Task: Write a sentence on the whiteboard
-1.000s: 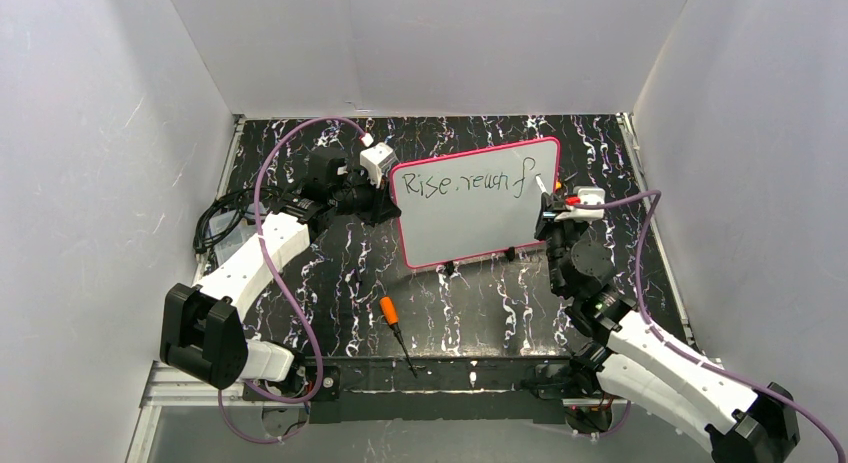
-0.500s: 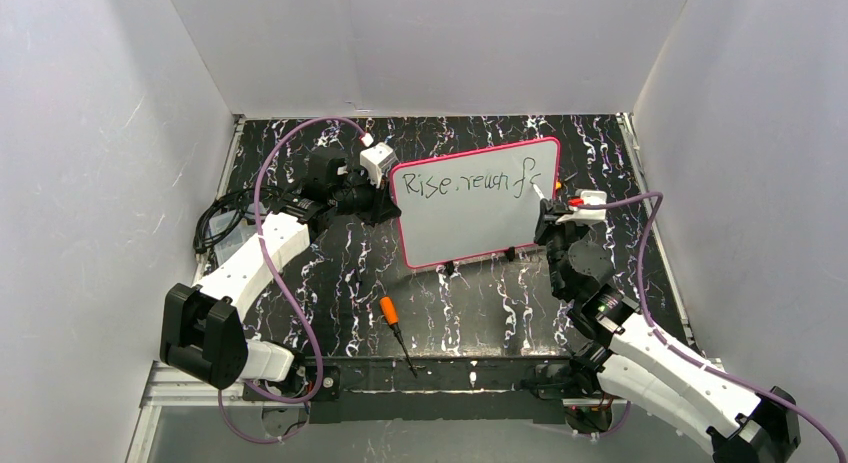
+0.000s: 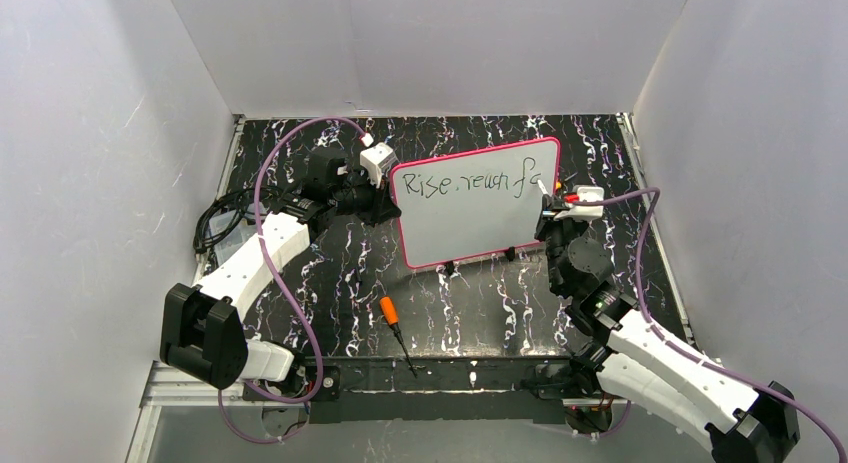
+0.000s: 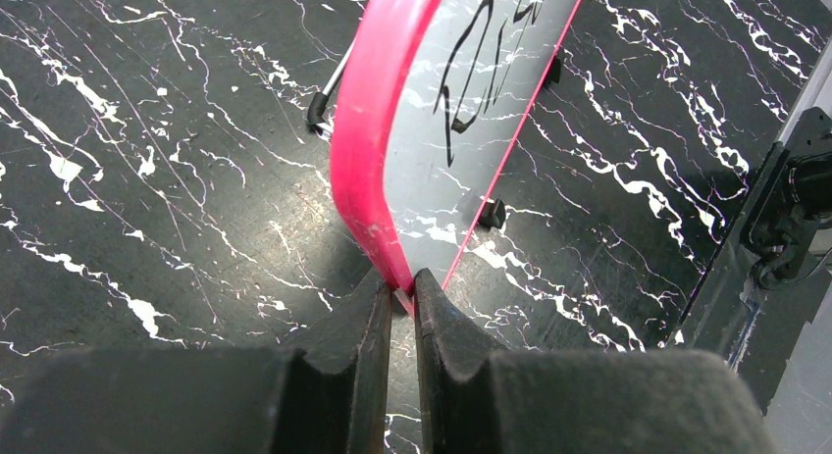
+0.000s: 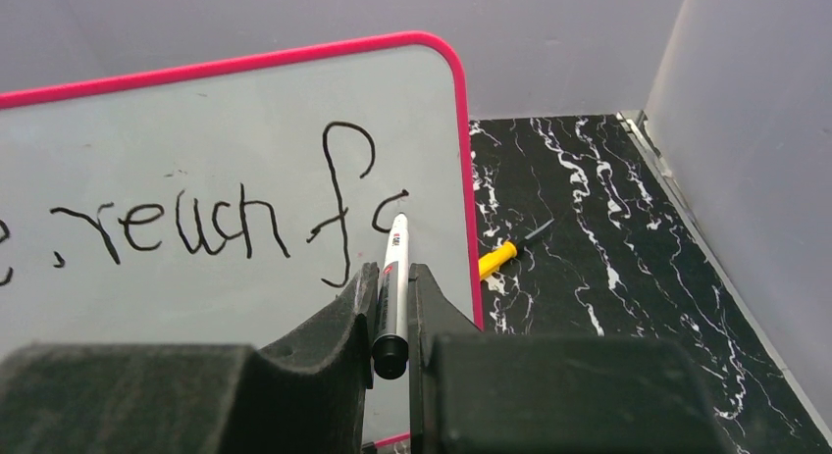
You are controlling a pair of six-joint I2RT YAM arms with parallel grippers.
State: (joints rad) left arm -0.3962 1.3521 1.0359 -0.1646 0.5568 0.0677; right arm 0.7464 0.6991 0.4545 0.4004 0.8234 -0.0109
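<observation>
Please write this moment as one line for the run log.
left fingers: shut on whiteboard edge | right fingers: shut on marker, tip at last letter | sentence: unfinished, first line only

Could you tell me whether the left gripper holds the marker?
No, the left gripper clamps the whiteboard, while the right gripper holds the marker.

Top view looks down over the black marbled desk (image 3: 470,303); wrist views sit close behind black fingers (image 4: 353,366) (image 5: 338,336); all share the pink-framed grey whiteboard (image 3: 470,223).
</observation>
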